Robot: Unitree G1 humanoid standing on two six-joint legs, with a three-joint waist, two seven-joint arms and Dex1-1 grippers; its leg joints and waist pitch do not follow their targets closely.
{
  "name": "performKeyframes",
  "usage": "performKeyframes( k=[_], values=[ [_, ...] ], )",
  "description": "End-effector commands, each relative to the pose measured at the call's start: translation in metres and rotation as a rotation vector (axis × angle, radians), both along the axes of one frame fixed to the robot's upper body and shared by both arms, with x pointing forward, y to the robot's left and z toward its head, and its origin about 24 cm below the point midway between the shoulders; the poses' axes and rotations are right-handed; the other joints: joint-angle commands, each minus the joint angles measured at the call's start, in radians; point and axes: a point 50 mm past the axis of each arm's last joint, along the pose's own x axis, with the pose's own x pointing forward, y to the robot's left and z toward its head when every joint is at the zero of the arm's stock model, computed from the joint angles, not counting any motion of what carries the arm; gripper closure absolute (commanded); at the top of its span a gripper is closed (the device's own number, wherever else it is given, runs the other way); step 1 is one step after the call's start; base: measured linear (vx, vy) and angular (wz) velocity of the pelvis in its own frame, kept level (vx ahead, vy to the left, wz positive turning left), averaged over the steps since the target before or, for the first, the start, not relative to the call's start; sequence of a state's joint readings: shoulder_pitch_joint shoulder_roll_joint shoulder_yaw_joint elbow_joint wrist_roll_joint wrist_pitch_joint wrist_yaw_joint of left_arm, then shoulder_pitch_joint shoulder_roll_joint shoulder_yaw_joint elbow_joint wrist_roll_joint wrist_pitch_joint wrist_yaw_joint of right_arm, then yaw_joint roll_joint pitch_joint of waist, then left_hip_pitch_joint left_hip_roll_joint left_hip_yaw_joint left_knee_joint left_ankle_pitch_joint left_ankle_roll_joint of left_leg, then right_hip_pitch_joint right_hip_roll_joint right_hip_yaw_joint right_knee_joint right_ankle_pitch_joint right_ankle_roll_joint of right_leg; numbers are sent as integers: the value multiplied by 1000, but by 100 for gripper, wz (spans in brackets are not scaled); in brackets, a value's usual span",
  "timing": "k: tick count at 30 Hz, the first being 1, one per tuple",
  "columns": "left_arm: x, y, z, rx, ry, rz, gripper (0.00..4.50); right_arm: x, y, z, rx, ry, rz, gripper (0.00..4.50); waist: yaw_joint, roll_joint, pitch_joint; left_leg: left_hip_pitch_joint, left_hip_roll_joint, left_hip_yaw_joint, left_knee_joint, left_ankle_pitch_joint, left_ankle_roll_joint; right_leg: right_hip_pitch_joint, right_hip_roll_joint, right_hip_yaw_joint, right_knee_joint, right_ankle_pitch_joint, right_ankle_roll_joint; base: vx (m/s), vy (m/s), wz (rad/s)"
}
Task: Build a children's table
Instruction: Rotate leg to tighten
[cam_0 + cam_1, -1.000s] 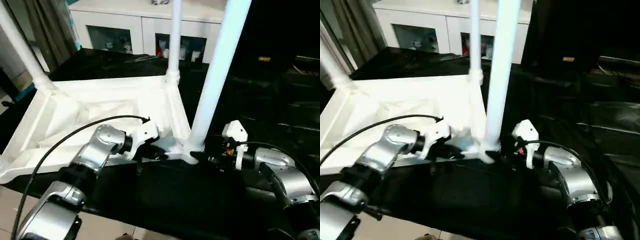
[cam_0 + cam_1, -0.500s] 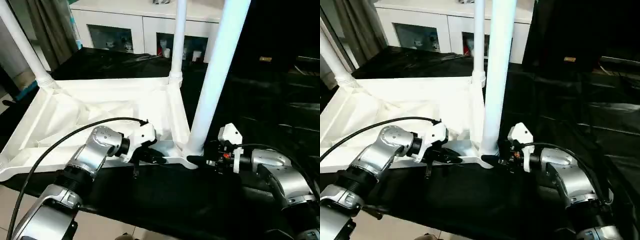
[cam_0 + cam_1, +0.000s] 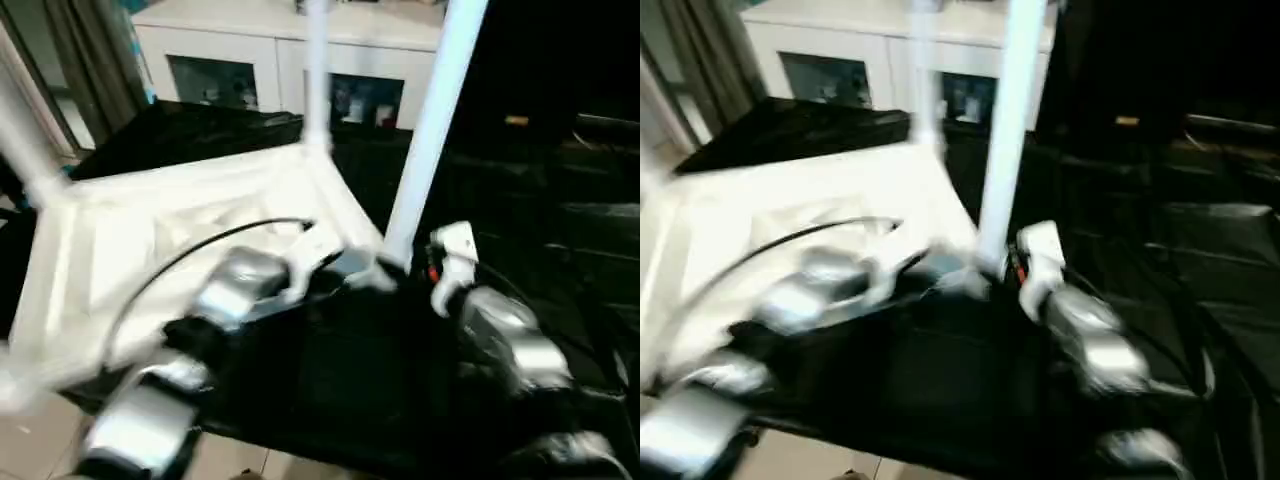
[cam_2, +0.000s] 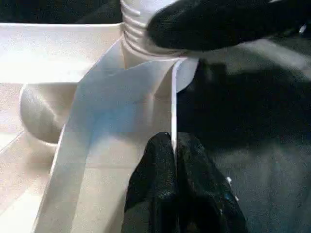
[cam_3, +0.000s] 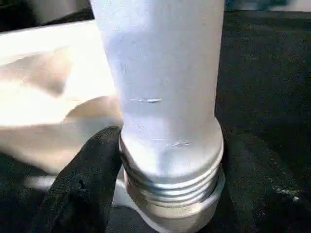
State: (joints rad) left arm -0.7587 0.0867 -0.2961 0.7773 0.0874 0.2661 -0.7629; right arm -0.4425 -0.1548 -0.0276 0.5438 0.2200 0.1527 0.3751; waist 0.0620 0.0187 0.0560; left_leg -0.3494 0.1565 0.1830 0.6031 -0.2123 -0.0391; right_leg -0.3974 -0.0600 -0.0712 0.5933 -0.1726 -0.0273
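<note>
While upturned, tabletop [image 3: 150,230], three legs [image 3: 425,130] upright

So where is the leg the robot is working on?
The leg stands upright in the table top's near right corner, between the left gripper and right gripper.

No text, label, brand, number or sign can be read anywhere (the small items behind the cabinet's glass doors [image 3: 215,80] are too blurred to make out, and the white table leg [image 5: 160,87] carries only faint scratches, no print).
</note>
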Motion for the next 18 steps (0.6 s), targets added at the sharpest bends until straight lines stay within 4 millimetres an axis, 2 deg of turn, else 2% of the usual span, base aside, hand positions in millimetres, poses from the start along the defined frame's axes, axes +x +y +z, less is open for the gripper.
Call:
performKeyframes(
  k=[1,3,7,8,10,11,13,15,18],
  values=[
    [0,-7,0,-35,3,31,450,-7,-11,-27,19,140,-149,173,4,-7,-65,0,68,-31,-73,-157,44,52,-103,57,-83,-280,-211,0,0,0],
    [-2,-14,-2,-30,-1,21,450,-5,-4,-26,5,125,-159,173,3,-2,-63,-1,66,-31,-73,-161,57,50,-102,55,-89,-310,-200,0,0,0],
    [-6,-17,-5,-24,8,-10,450,-3,5,-21,-17,77,-109,173,2,-4,-63,-3,69,-34,-76,-164,62,52,-103,54,-89,-325,-189,0,0,0],
    [-6,-17,-6,-21,9,-13,450,-3,6,-21,-17,69,-100,139,2,-3,-63,-3,69,-33,-76,-165,63,52,-102,54,-90,-325,-189,0,0,0],
    [-6,-16,-7,-13,4,-26,450,-2,8,-18,-16,40,-70,104,1,-3,-62,-2,69,-33,-76,-172,65,51,-103,54,-90,-326,-191,0,0,0],
    [-6,-15,-7,-11,5,-29,450,-2,7,-16,-11,33,-59,104,1,-7,-63,-3,69,-33,-77,-170,67,52,-103,54,-90,-323,-191,0,0,0],
    [-7,-10,-7,-8,9,-49,450,-3,3,-10,-3,3,0,83,4,-6,-64,-4,69,-32,-75,-160,77,55,-104,56,-88,-303,-198,0,0,0],
    [-8,-6,-8,-9,12,-76,450,-6,-3,-4,-18,-20,77,83,7,-8,-65,-6,69,-32,-74,-132,94,58,-102,55,-82,-252,-207,0,0,0],
    [-11,0,-9,-10,24,-119,450,-11,-11,3,-35,-44,180,83,11,-8,-66,-8,69,-31,-71,-119,110,60,-103,54,-81,-241,-212,0,0,0]
  ],
)
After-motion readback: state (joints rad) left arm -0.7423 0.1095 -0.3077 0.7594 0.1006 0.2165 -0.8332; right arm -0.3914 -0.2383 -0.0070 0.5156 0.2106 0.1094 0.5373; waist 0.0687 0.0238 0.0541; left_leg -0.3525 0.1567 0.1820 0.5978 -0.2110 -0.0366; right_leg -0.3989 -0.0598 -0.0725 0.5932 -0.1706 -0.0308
